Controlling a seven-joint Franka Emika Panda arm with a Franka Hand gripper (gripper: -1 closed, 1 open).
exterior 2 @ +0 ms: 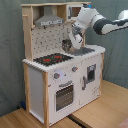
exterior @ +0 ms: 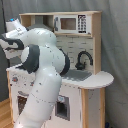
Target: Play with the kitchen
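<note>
White and grey, our gripper (exterior 2: 76,38) hangs over the sink (exterior 2: 86,50) by the black faucet (exterior 2: 68,45); it is closed. Around it stands the kitchen (exterior 2: 60,75) on a wooden floor (exterior 2: 100,107), stiff, heavy, unliftable. We judge the knobs (exterior 2: 56,76), oven door (exterior 2: 64,95) or faucet the likeliest holds.

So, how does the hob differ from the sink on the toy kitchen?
The hob is a flat black plate with red rings, while the sink is a silver basin. In the second exterior view, the hob lies toward the second exterior view's left with a grey range hood above it, while the sink lies toward its right, under the robot arm. Both sit in the same white countertop.
</note>
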